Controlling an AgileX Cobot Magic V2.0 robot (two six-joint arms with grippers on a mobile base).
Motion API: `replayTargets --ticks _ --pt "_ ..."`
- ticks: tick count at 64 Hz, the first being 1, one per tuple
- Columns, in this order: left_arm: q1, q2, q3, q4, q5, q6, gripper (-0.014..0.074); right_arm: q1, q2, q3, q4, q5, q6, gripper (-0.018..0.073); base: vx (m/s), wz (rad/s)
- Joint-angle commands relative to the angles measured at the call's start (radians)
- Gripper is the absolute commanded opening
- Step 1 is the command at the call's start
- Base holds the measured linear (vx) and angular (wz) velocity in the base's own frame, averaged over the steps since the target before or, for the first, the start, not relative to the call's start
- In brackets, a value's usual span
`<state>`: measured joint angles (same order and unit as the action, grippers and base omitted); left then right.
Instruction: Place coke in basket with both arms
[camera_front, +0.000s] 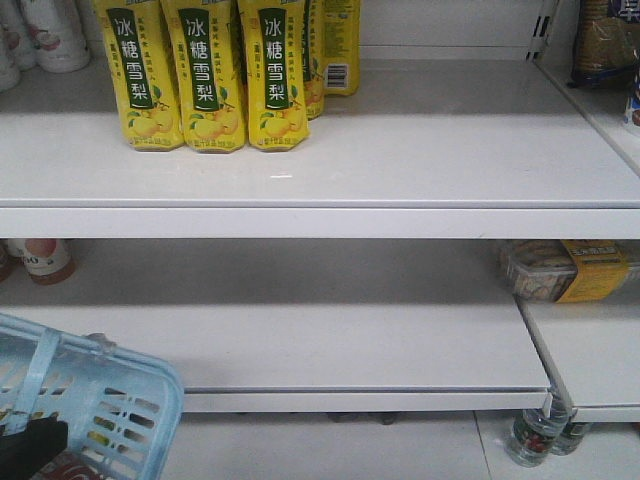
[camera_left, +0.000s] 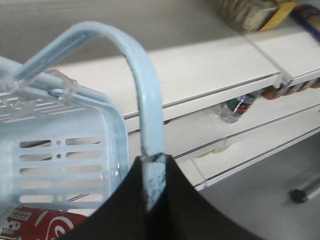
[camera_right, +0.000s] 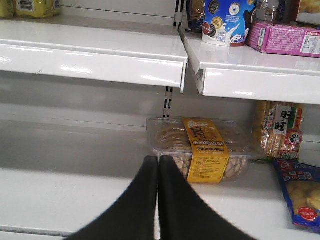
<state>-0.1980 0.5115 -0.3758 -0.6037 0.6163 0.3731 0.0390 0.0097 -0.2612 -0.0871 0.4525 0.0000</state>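
The light blue basket (camera_front: 130, 400) hangs at the lower left of the front view, in front of the bottom shelf. My left gripper (camera_left: 152, 165) is shut on its thin pale-blue handle (camera_left: 145, 100), which arches up from between the black fingers. Inside the basket (camera_left: 60, 165) the red coke (camera_left: 30, 225) lies on the bottom, its white script partly showing. My right gripper (camera_right: 158, 162) is shut with nothing in it, its fingertips pressed together. It points at the lower shelf, apart from the basket.
Yellow pear-drink bottles (camera_front: 205, 75) stand on the upper shelf (camera_front: 320, 220). A clear box of biscuits (camera_right: 200, 150) sits just beyond the right gripper, with snack bags (camera_right: 285, 130) to its right. Small bottles (camera_front: 530, 435) stand on the bottom shelf under the shelf post.
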Motion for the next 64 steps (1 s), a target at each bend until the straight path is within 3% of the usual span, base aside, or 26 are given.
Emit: replayTargets --ticks 1,11,21,32,39,48,64 --pt "-0.004 -0.032 -0.035 0.127 -0.113 -0.091 -0.0006 -0.007 0.014 -0.024 -0.006 -0.075 0.000 -0.0009 0.00 0.00" --pt "-0.004 -0.082 0.030 0.301 -0.195 -0.275 -0.0006 -0.007 0.014 -0.024 -0.006 -0.075 0.000 -0.0009 0.00 0.00" --pt "-0.002 -0.181 0.204 0.434 -0.415 -0.494 -0.0006 -0.007 0.014 -0.024 -0.006 -0.075 0.000 -0.0009 0.00 0.00" --pt "-0.002 -0.300 0.359 0.691 -0.616 -0.686 -0.0006 -0.007 0.014 -0.024 -0.006 -0.075 0.000 -0.0009 0.00 0.00" --pt "-0.002 -0.355 0.414 0.792 -0.661 -0.708 -0.0006 -0.007 0.014 -0.024 -0.006 -0.075 0.000 -0.0009 0.00 0.00" --pt "0.005 -0.419 0.415 0.793 -0.571 -0.697 -0.0006 -0.007 0.014 -0.024 -0.006 -0.075 0.000 -0.0009 0.00 0.00" --pt "0.120 -0.526 0.415 0.785 -0.483 -0.697 -0.0006 -0.007 0.014 -0.024 -0.006 -0.075 0.000 -0.0009 0.00 0.00"
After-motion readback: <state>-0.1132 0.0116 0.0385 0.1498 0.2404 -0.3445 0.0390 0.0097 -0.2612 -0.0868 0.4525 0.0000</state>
